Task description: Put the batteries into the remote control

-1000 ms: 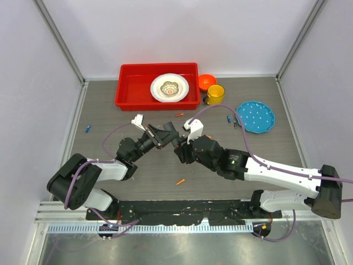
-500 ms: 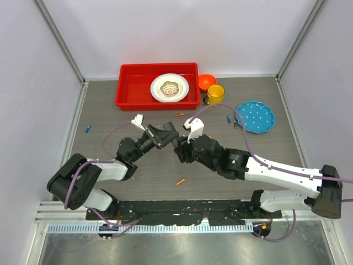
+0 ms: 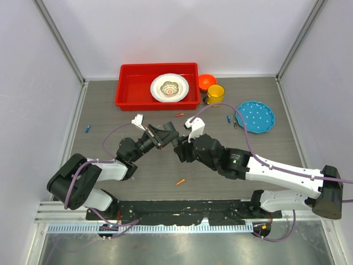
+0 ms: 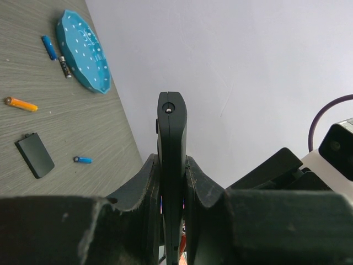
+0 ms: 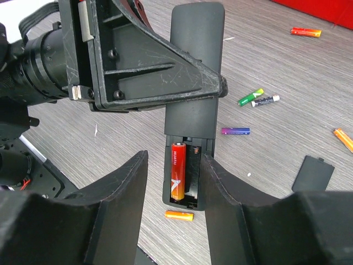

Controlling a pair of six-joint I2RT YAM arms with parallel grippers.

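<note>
My left gripper [image 4: 172,161] is shut on the black remote control [image 4: 172,121] and holds it above the table, slot side up. In the right wrist view the remote control [image 5: 196,83] has its slot open. One red-orange battery [image 5: 177,171] lies in the left bay and the right bay is empty. My right gripper [image 5: 175,158] is open and empty, with its fingers on either side of the slot end. An orange battery [image 5: 179,215] lies on the table below. The flat black cover [image 5: 313,173] lies to the right. In the top view both grippers [image 3: 160,135] [image 3: 179,149] meet at mid-table.
Loose batteries lie about: purple [image 5: 235,131], green [image 5: 250,96], orange [image 5: 342,138], blue [image 3: 87,129]. At the back stands a red tray [image 3: 132,94] with a white plate [image 3: 170,87], an orange bowl [image 3: 207,81], a yellow cup [image 3: 215,94] and a blue plate [image 3: 255,116].
My right gripper has opened slightly wider. The left arm and the remote have not visibly moved.
</note>
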